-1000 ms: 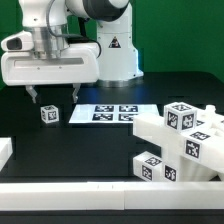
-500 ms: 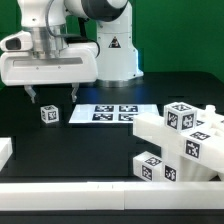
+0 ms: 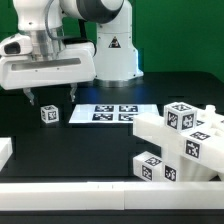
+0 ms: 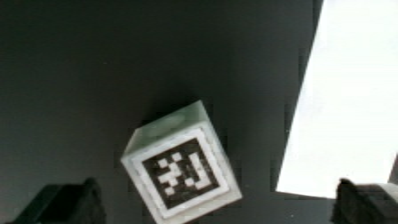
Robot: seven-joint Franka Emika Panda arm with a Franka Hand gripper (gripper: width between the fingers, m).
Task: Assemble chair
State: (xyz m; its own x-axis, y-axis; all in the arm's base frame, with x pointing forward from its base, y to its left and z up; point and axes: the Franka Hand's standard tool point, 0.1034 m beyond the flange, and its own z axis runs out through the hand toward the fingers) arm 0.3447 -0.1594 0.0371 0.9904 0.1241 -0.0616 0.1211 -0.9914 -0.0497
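Observation:
My gripper hangs open over the black table at the exterior view's left. A small white tagged chair block lies on the table just below and between its fingers. In the wrist view the same block shows tilted, tag up, with the two dark fingertips set wide apart on either side and touching nothing. A stack of white tagged chair parts stands at the exterior view's right.
The marker board lies flat just right of the small block; its white edge shows in the wrist view. A plain white block sits at the left edge. A white rail runs along the front.
The arm has turned the gripper slightly, almost in place. The small block and the other parts have not moved.

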